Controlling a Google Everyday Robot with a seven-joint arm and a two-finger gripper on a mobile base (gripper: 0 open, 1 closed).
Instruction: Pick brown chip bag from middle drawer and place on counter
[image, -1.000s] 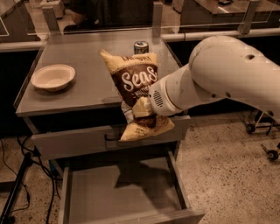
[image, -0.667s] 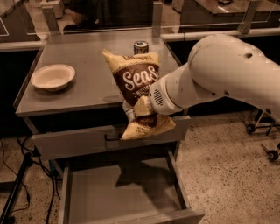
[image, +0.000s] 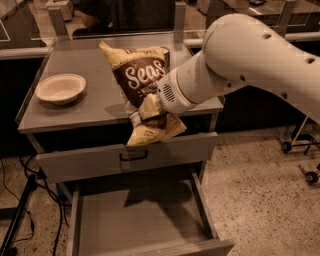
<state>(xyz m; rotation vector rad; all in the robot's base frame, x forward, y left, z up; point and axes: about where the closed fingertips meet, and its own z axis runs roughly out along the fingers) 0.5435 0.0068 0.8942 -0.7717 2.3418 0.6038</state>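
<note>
Brown chip bag near-upright, end effector seemingly mid-bag

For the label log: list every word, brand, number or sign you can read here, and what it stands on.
"Seas": white script on the bag, the rest hidden by the gripper, which holds the bag over the front edge of the counter.
Smaller print under it and on the bag's top: too blurred to read.
Nothing else bears text.
</note>
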